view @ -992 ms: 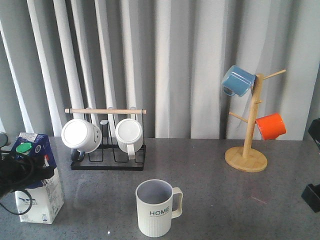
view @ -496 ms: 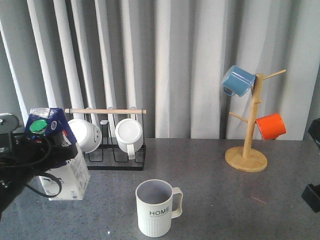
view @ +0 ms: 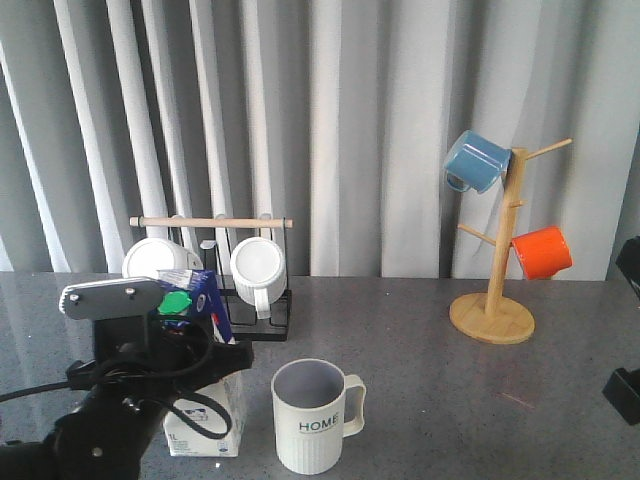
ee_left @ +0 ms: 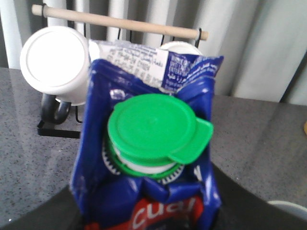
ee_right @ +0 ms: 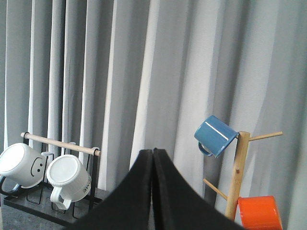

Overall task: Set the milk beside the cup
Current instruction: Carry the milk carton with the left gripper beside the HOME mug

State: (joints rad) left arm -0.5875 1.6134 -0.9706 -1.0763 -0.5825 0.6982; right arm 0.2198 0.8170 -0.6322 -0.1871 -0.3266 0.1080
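Observation:
The milk (view: 212, 415), a blue-and-white carton with a green cap, is upright just left of the cup (view: 310, 415), with a small gap between them. I cannot tell whether its base touches the table. My left gripper (view: 185, 368) is shut on the milk's upper part. In the left wrist view the milk (ee_left: 148, 139) fills the middle and my left gripper (ee_left: 148, 223) grips it at the red band. The cup is cream, ribbed and lettered "HOME", with its handle to the right. My right gripper (ee_right: 153, 154) is shut and empty, raised at the right.
A black rack (view: 215, 320) with a wooden bar holds two white mugs (view: 258, 268) behind the milk. A wooden mug tree (view: 495, 315) at the back right carries a blue mug (view: 472, 160) and an orange mug (view: 540, 252). Grey curtains hang behind.
My left gripper has carried the milk from the far left, up and rightward, then down to just left of the cup. The right arm has not moved.

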